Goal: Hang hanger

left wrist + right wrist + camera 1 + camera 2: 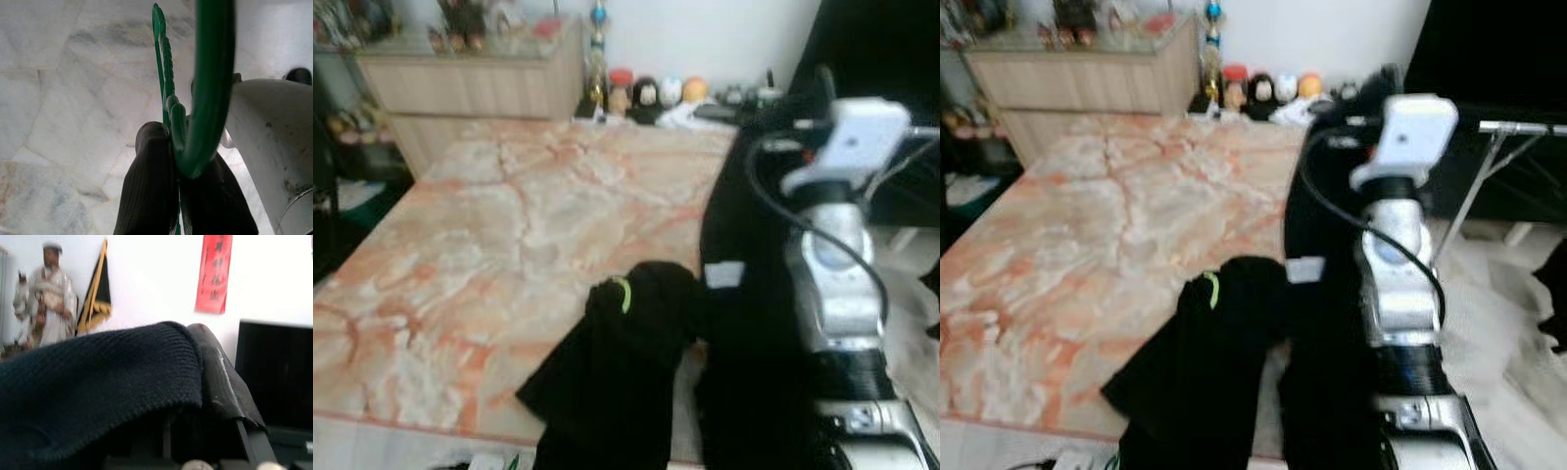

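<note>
— Looking at your left wrist view, you can see the left gripper (pixel 178 147) with its 2 black fingers (pixel 149 181) pressed together on a green hanger (pixel 208 88). The thick green hook curves down between the fingertips, and a thinner ridged green bar runs up beside it.

— What lies under that hand?

— Pale marble floor tiles (pixel 73 98) with grey veins. A rounded silver part of your robot (pixel 274 147) sits just beside the fingers.

— And your right arm?

— You have it raised on the right of the head views, a silver arm (pixel 837 284) with a white camera block (pixel 862 132) on top and a black cable looping down. Dark knitted cloth (pixel 98 382) is draped over the right gripper (pixel 215 377); whether its fingers are spread or closed you cannot tell (the cloth hides them).

— What is in front of you?

— A table with a peach and cream marbled top (pixel 509 225). A black garment (pixel 626 362) with a small lime-green mark lies heaped at its near edge, and more black cloth with a white tag hangs beside your right arm. At the far end stand a pale wooden cabinet (pixel 470 88) and a row of small figurines (pixel 651 93). A thin metal rail (pixel 1518 127) shows at the far right.
</note>
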You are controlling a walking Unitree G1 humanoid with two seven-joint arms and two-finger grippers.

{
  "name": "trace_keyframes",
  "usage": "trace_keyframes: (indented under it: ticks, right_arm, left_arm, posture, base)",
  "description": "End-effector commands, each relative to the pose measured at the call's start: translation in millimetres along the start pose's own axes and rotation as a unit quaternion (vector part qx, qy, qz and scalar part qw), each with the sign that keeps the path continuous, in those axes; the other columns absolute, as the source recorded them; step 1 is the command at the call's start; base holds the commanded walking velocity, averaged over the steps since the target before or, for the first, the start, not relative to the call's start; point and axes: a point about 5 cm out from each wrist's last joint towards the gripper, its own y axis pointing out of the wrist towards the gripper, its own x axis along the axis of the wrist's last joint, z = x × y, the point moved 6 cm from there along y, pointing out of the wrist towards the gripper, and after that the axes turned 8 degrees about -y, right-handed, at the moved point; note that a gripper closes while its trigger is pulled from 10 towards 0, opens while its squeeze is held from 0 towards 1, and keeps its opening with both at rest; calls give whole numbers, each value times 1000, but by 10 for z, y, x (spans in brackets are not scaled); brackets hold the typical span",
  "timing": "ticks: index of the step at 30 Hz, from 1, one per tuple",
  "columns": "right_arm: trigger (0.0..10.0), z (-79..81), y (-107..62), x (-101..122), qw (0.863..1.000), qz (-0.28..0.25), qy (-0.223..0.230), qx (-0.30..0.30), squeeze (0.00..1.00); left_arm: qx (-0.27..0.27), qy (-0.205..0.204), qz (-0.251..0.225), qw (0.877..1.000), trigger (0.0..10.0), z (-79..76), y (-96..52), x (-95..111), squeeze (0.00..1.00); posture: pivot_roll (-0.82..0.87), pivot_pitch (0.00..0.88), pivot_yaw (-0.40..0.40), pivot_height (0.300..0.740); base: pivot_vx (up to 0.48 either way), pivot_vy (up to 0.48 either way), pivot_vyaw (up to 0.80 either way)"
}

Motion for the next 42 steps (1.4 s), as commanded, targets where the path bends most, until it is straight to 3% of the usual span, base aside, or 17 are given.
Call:
trace_keyframes:
  ticks: [1,4,9,20,21,22,23,24,42]
  right_arm:
    - [10000,11,-137,-248,998,53,-16,9,0]
    - [10000,-18,-387,-580,992,127,-3,0,0]
    - [10000,-59,-643,-841,982,189,6,-14,0]
    - [10000,-60,-1099,-1015,967,254,1,-3,0]
    - [10000,-59,-1126,-1024,966,258,3,-4,333]
    - [10000,-59,-1126,-1024,966,258,3,-4,333]
    - [10000,-55,-1155,-1030,965,263,4,-4,525]
    - [10000,-48,-1202,-1037,963,271,5,-4,1000]
    - [10000,20,-1223,-1009,961,277,-6,13,1000]
  left_arm:
    - [-3,0,13,1000,10000,-12,-10,-102,0]
    - [-4,4,24,1000,10000,12,-22,-179,0]
    - [-3,5,30,1000,10000,27,-32,-231,0]
    - [-5,11,42,999,10000,42,-41,-283,0]
    - [-7,12,43,999,10000,37,-41,-288,0]
    - [-7,12,43,999,10000,37,-41,-288,0]
    - [-7,12,43,999,10000,33,-41,-291,0]
    - [-8,12,44,999,10000,29,-42,-301,0]
    - [-2,12,48,999,10000,88,-58,-341,0]
  posture:
    - [-58,0,-9,740]
    - [-61,0,-9,740]
    - [-58,0,-11,740]
    - [-58,0,-9,740]
    - [-58,0,-9,740]
    - [-58,0,-9,740]
    - [-58,0,-9,740]
    - [-58,0,-11,740]
    - [-54,0,-13,740]
  base:
    - [0,0,0]
    - [0,0,0]
    - [0,0,0]
    - [0,0,0]
    - [0,0,0]
    - [0,0,0]
    - [0,0,0]
    - [0,0,0]
    - [0,0,0]
